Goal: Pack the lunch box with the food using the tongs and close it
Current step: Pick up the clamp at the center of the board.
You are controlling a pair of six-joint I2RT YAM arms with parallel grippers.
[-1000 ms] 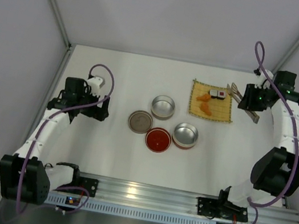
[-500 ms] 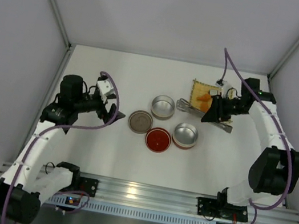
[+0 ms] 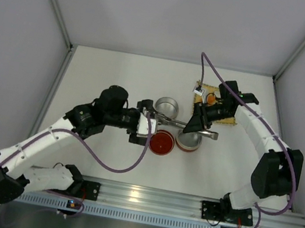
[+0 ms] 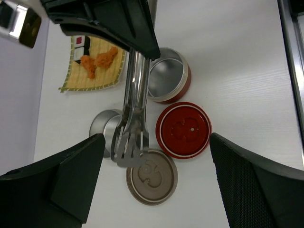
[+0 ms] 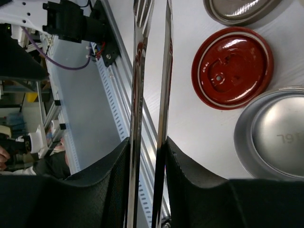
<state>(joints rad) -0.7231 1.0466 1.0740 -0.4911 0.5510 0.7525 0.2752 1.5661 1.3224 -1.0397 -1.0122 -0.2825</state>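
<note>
My right gripper (image 3: 197, 123) (image 5: 148, 152) is shut on the silver tongs (image 3: 172, 119) (image 5: 138, 71) near their joined end. It holds them level over the containers, tips pointing left. My left gripper (image 3: 144, 128) (image 4: 156, 140) is wide open at the tongs' flattened tips (image 4: 130, 149), which hang above the brown lid (image 4: 153, 176) without touching either finger. The food lies on the yellow mat (image 4: 109, 78): two orange fried pieces (image 4: 97, 61) and sushi rolls (image 4: 81, 42). In the top view my right arm covers most of the mat, and one orange piece (image 3: 209, 98) shows.
The lunch box parts stand mid-table: a steel container (image 3: 169, 103) (image 4: 107, 126), a red-sided steel container (image 3: 188, 141) (image 4: 169, 76) and a red lid (image 3: 161, 144) (image 4: 184, 129) (image 5: 232, 69). Walls close in the table at the left, back and right.
My right arm has carried the tongs left from beside the mat to over the containers. My left arm has swung right to the centre, gripper open at the tongs' tips.
</note>
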